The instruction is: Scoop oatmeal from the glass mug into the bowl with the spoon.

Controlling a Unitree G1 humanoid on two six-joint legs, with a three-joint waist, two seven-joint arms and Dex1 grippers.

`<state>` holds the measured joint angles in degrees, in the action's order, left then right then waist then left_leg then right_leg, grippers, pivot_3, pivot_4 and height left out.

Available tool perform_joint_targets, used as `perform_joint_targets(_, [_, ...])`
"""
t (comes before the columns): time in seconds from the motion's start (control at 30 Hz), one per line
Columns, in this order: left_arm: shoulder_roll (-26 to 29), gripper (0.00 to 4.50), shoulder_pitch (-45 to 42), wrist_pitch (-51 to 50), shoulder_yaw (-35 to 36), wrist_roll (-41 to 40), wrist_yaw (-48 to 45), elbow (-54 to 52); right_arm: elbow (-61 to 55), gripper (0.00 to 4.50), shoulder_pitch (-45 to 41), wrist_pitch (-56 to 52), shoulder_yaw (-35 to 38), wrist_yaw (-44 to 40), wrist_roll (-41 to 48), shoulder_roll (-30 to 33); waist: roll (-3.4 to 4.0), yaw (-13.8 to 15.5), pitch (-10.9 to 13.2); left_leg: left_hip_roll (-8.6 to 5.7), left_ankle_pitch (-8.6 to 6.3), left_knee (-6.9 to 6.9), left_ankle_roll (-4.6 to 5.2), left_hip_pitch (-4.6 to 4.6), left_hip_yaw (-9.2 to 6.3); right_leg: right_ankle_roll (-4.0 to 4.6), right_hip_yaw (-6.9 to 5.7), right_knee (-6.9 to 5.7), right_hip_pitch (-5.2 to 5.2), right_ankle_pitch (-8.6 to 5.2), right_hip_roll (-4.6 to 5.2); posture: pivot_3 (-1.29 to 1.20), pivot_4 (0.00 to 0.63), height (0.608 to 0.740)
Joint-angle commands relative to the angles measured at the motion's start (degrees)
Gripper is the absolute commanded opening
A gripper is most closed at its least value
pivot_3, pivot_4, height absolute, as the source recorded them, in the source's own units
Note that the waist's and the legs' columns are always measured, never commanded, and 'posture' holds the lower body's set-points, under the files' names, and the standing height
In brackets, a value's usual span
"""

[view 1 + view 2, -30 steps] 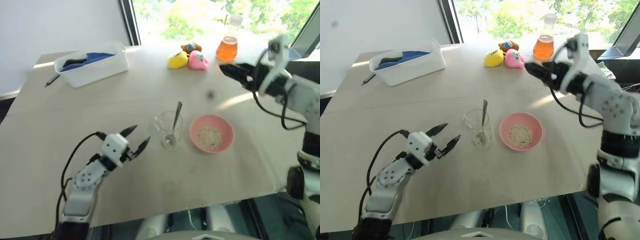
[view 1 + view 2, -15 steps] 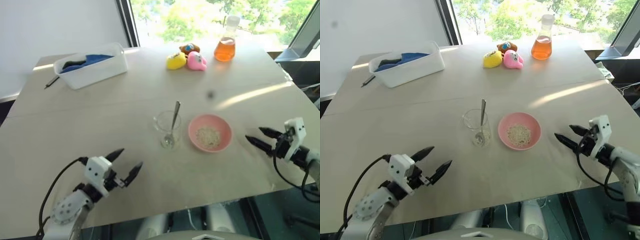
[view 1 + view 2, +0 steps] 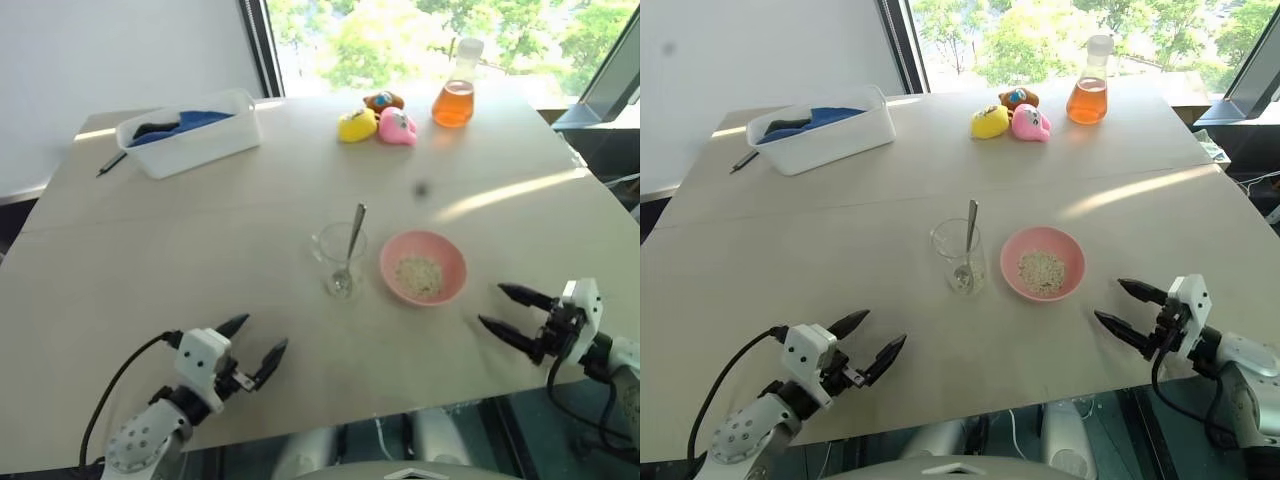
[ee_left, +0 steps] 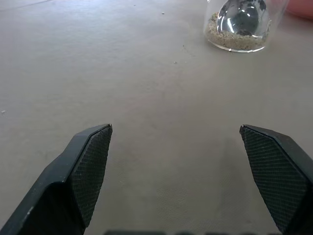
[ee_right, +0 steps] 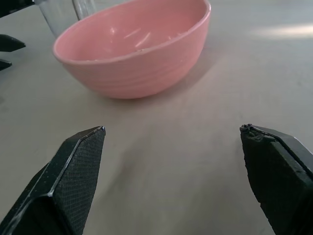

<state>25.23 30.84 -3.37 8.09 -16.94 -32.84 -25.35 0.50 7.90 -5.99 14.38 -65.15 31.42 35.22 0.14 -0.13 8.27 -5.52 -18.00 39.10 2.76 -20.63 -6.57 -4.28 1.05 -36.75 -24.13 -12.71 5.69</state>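
Beside the bowl, your right gripper has dropped low, fingers released like the left gripper's; spoon parked in the glass mug, scooping likely finished.

1. Table: pale wood top.
2. Centre: mug just beside bowl, apart.
3. Far left: white tub, pen beside it.
4. Far edge: three toys, flask of orange liquid near them.
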Motion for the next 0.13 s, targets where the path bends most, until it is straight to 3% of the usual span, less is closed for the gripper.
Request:
perform_joint_targets(0.03, [-0.56,4.48,0.85,0.44,-0.44,0.81,0.63,-1.80,1.24,4.45,-0.64,2.14,0.46,-1.59,-0.35,0.24,0.00,0.08,0.00,0.00,0.00,0.00,0.00,0.00,0.00,0.00,0.00,0.00,0.00,0.00,0.05,0.00,0.150,0.740])
perform_joint_targets(0.13, [-0.60,4.48,0.55,-0.02,-0.79,2.37,1.67,-1.65,2.41,4.45,-1.12,2.57,0.59,-1.94,-0.54,0.28,0.00,0.13,0.00,0.00,0.00,0.00,0.00,0.00,-0.02,0.00,-0.02,0.00,0.00,0.00,0.08,0.00,0.150,0.740])
